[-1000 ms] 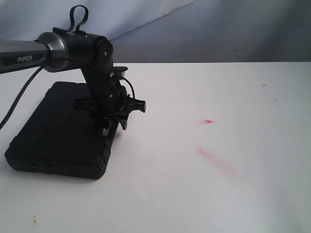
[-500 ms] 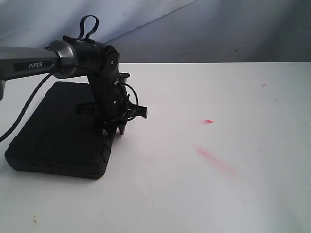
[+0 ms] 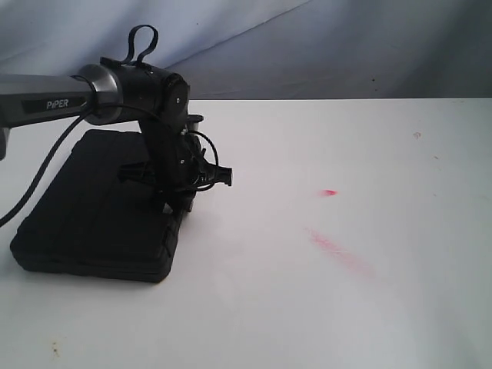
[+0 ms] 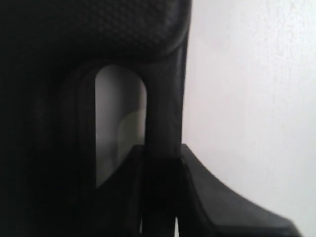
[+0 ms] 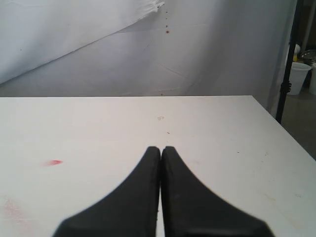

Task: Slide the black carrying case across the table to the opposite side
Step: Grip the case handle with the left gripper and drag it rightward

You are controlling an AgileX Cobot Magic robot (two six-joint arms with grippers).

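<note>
**Open run rightward**

Found flat on left part of counter (image 3: 346, 307): black carrying case (image 3: 92, 207), matte, rectangular. Rightward, broad bare surface, only pink smears (image 3: 338, 250). Clamped on its right-edge handle (image 4: 165, 108): left pincer (image 3: 175, 206). Closed tight, empty: right pincer (image 5: 161, 148).

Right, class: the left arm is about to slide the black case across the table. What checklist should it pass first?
1. Handle between the fingers of the left gripper: ok.
2. Grip tight on the handle: ok.
3. Case flat on the table: ok.
4. Path to the right: ok, only red smears there.
5. Right gripper shut, empty, absent from the exterior view: ok.
</note>
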